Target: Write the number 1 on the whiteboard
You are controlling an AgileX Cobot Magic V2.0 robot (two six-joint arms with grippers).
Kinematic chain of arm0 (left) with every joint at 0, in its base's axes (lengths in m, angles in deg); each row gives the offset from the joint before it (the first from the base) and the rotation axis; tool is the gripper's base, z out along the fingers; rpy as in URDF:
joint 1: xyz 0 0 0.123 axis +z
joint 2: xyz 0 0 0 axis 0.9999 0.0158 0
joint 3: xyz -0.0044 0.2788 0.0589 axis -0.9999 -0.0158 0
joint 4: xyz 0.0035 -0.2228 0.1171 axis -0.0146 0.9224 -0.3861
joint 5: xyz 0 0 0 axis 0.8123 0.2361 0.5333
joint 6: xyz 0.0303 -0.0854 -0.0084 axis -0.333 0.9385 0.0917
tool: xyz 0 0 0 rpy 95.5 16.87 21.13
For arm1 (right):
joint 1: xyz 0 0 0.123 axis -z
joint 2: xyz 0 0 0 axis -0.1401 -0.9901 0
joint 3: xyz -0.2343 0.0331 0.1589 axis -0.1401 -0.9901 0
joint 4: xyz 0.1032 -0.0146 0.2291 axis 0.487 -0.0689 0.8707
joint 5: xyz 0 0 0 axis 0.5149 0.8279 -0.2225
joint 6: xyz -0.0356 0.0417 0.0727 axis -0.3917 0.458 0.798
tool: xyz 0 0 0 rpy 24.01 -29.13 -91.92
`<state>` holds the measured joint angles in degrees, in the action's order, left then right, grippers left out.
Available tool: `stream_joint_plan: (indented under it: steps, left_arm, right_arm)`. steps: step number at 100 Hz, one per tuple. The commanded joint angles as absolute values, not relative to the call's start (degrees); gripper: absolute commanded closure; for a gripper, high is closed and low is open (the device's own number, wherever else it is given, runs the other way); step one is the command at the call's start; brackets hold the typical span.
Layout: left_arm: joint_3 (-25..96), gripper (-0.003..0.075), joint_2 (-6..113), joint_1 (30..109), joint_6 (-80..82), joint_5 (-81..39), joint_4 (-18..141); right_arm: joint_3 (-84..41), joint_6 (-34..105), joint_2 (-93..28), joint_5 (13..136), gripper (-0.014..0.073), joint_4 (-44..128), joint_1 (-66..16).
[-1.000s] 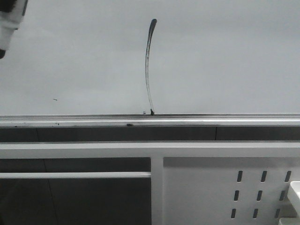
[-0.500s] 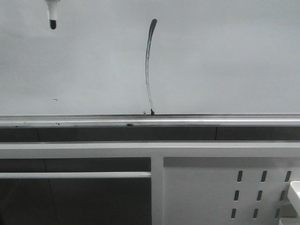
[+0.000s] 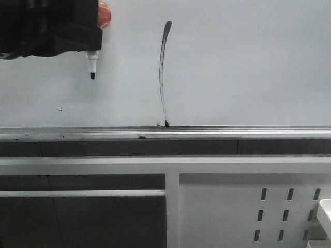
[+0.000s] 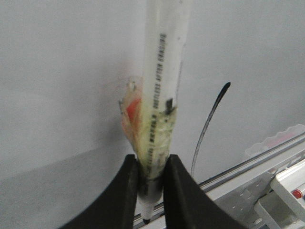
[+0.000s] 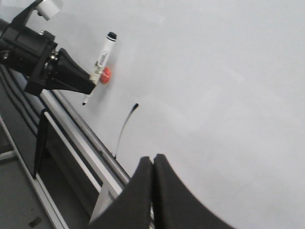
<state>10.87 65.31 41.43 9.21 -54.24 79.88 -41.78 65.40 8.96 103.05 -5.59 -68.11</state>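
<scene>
The whiteboard (image 3: pixel 248 62) fills the upper front view, with a silver rail (image 3: pixel 217 132) along its lower edge. On the board is a thin, near-vertical black stroke, thicker at its top, reaching down to the rail. It also shows in the left wrist view (image 4: pixel 209 119) and the right wrist view (image 5: pixel 125 125). My left gripper (image 3: pixel 85 44) is at the upper left, shut on a white marker (image 4: pixel 162 71) wrapped in tape. The marker's black tip (image 3: pixel 92 76) points down, left of the stroke. I cannot tell if it touches the board. My right gripper (image 5: pixel 153 160) is shut and empty, away from the board.
An orange-red blob (image 3: pixel 104 14) sits on the marker beside the left gripper. A white perforated metal panel (image 3: pixel 248 206) and white frame bars (image 3: pixel 83 193) lie below the rail. A tiny dark speck (image 3: pixel 60 109) marks the board at the lower left.
My left gripper has come into the front view at the upper left. The marker tip has moved right and down, nearer to the stroke. The stroke is unchanged.
</scene>
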Motion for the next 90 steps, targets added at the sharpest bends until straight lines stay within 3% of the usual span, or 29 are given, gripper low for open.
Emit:
stream_joint_plan:
  steps: [1, 90]
  left_arm:
    - [13.7, 0.074, 66.5, 41.5, 10.1, -60.2, 79.5]
    - [19.5, 0.0739, 71.6, 41.6, 10.1, -60.7, 80.2]
  right_arm:
    - [-42.2, 69.7, 10.7, 101.4, 0.065, -10.5, -68.2]
    - [-43.7, 72.3, 12.6, 103.8, 0.065, -9.9, -68.2]
